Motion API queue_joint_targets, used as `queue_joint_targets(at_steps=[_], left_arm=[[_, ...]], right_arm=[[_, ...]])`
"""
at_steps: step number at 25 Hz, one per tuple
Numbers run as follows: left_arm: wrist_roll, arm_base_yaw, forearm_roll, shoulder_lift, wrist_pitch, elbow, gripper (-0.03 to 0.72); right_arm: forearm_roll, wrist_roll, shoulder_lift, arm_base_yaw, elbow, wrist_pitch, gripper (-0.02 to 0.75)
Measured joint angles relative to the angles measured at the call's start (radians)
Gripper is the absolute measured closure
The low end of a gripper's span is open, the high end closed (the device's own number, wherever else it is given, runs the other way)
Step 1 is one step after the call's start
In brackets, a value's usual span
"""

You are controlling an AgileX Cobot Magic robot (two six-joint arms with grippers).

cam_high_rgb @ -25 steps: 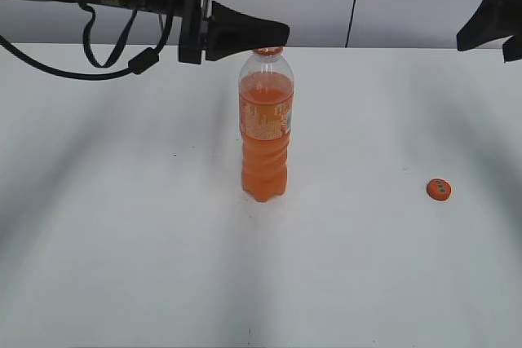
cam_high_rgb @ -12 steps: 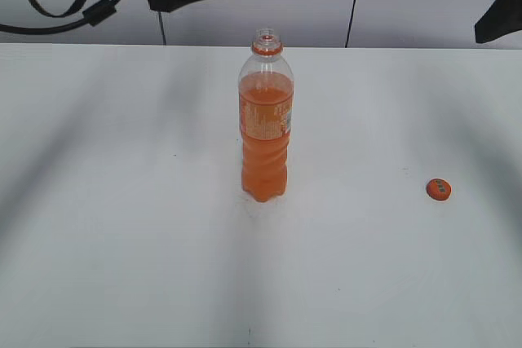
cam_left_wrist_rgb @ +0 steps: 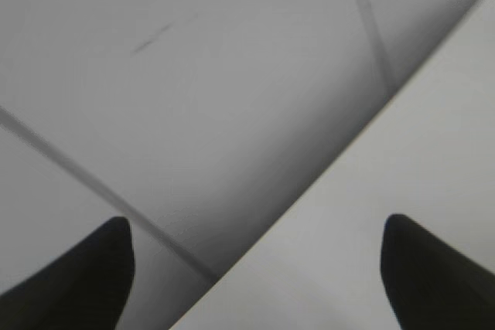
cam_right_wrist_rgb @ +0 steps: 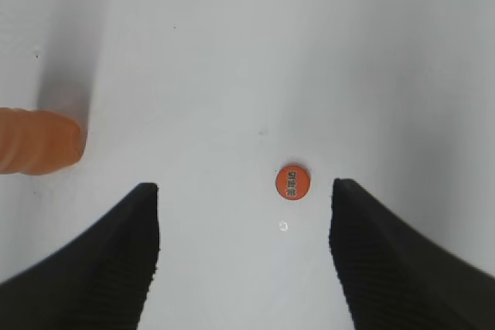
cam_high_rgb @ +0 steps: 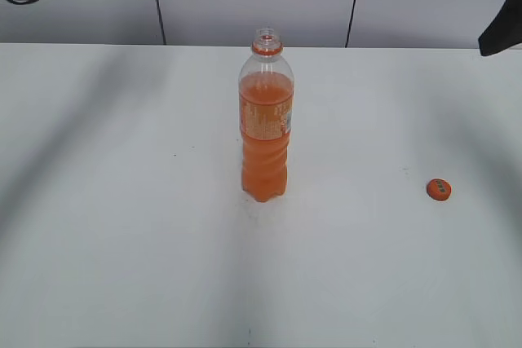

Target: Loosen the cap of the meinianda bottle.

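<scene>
Left gripper (cam_left_wrist_rgb: 251, 268) withdrawn from beside the neck of the meinianda bottle (cam_high_rgb: 265, 120) toward the upper left corner (nearly out of exterior view), jaws apart

Obstacles: one upright meinianda bottle (cam_high_rgb: 266, 120), neck uncapped, standing alone mid-table (cam_high_rgb: 122, 226), well left of and below the right gripper (cam_right_wrist_rgb: 244, 245). One cap (cam_right_wrist_rgb: 293, 182), lying flat on the table, just ahead of the right gripper's parted jaws, nothing touching it. Free room: bare surface on all sides of both items. Left gripper (cam_left_wrist_rgb: 255, 268), jaws apart, faces wall and table edge, nothing between its fingers.
</scene>
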Motion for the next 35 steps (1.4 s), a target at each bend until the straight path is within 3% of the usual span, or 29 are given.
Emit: queue_joint_targets(at_steps=[3,6,12,17,24,28,35], left_arm=[[-0.004,0.005,-0.228,0.000,0.185,0.006,0.097],[-0.002,0.004,-0.372,0.000,0.197,0.012,0.097],[0.000,-0.020,-0.517,0.000,0.177,0.012,0.097],[0.001,-0.023,-0.569,0.000,0.219,0.012,0.097],[0.013,-0.015,-0.897,0.001,0.311,0.012,0.097],[0.189,-0.015,-1.000,0.001,0.340,0.012,0.097],[0.679,-0.015,-1.374,0.001,0.489,0.012,0.097]], right_arm=[[0.000,0.000,0.000,0.000,0.000,0.019,0.223],[-0.002,-0.001,0.000,0.000,-0.003,0.045,0.223],[-0.052,0.000,0.000,0.000,-0.061,0.118,0.223],[-0.073,0.000,-0.001,0.000,-0.133,0.167,0.223],[-0.074,0.000,-0.001,0.000,-0.178,0.177,0.223],[-0.075,0.000,-0.001,0.000,-0.177,0.177,0.223],[-0.075,0.000,-0.001,0.000,-0.177,0.177,0.223]])
